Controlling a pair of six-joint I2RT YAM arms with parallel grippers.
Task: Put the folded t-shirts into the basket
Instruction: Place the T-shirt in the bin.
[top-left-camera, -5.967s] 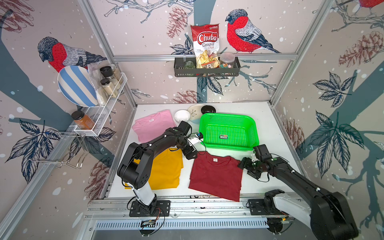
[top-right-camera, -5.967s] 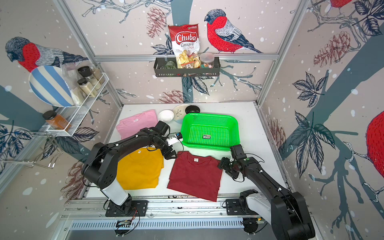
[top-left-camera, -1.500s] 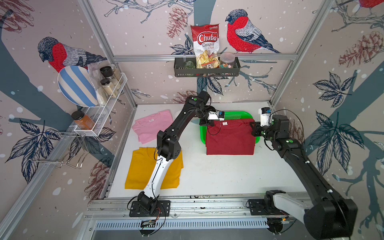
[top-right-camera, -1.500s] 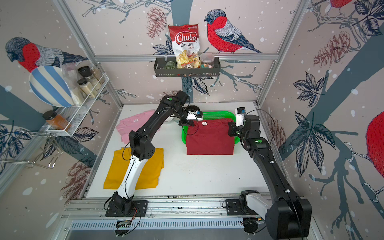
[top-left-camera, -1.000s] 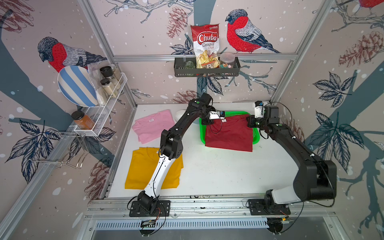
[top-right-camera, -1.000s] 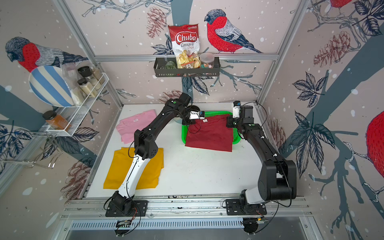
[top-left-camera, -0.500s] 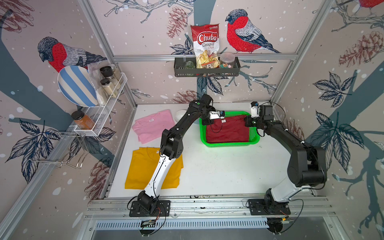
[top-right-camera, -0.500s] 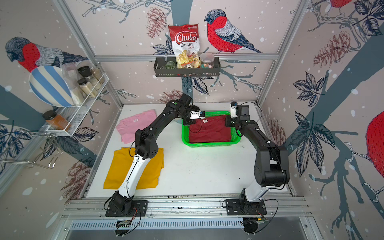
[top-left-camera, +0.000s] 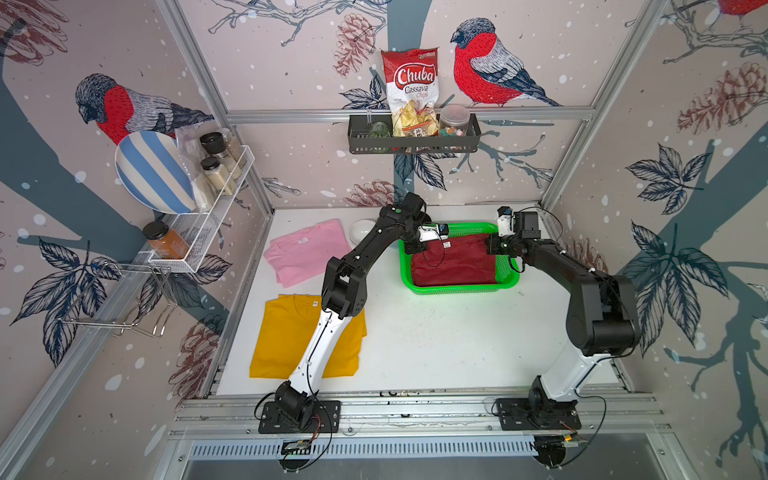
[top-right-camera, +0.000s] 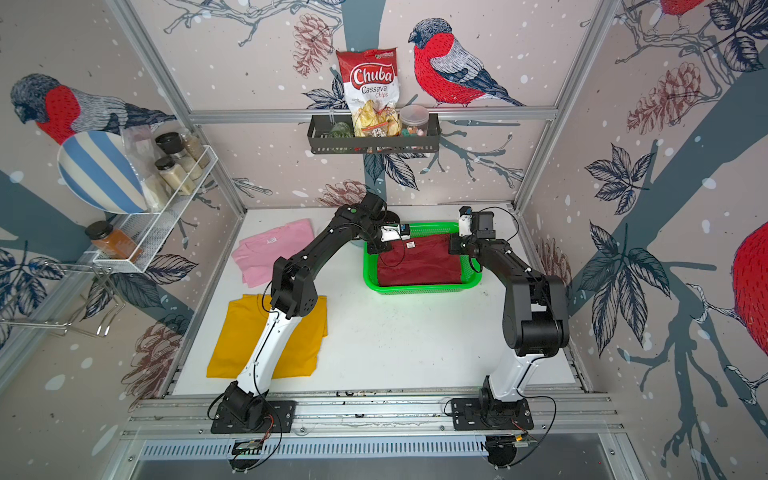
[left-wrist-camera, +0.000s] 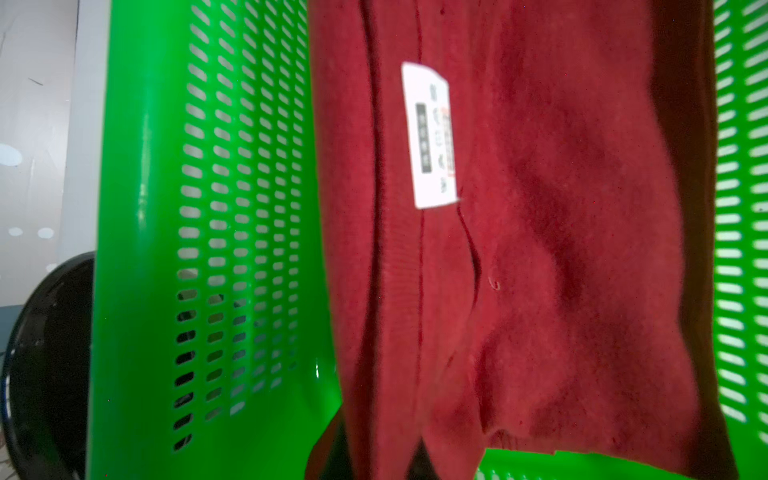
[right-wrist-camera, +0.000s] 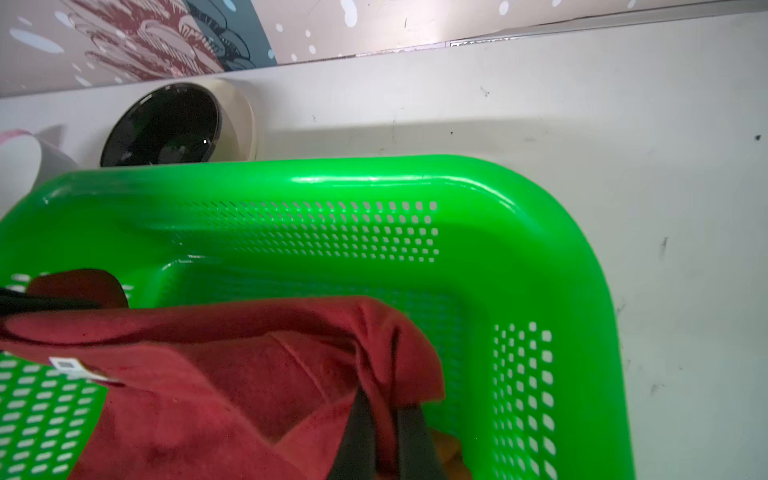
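Dark red t-shirt (top-left-camera: 453, 264) lies inside the green basket (top-left-camera: 457, 289) at the far right of the table (top-left-camera: 436, 340), covering nearly all of the basket's floor. Its neck edge and white label (left-wrist-camera: 432, 137) face the back wall, and its long axis runs along the basket's length. The far corners are bunched and lifted.

The left gripper (top-left-camera: 411, 249) is clenched on the far left corner, but its fingers are cut off at the edge of the left wrist view. In the right wrist view, the right gripper's (right-wrist-camera: 384, 411) dark fingers (right-wrist-camera: 353, 440) straddle a fold of the far right corner; it appears to be pinching the cloth, though the tips are buried in fabric.

Both arms stretch forward with wrists bent down into the basket's far corners. The left arm hides part of the yellow t-shirt (top-left-camera: 282, 336) at the near left. The pink t-shirt (top-left-camera: 303, 253) lies flat beyond it, well apart from the basket.
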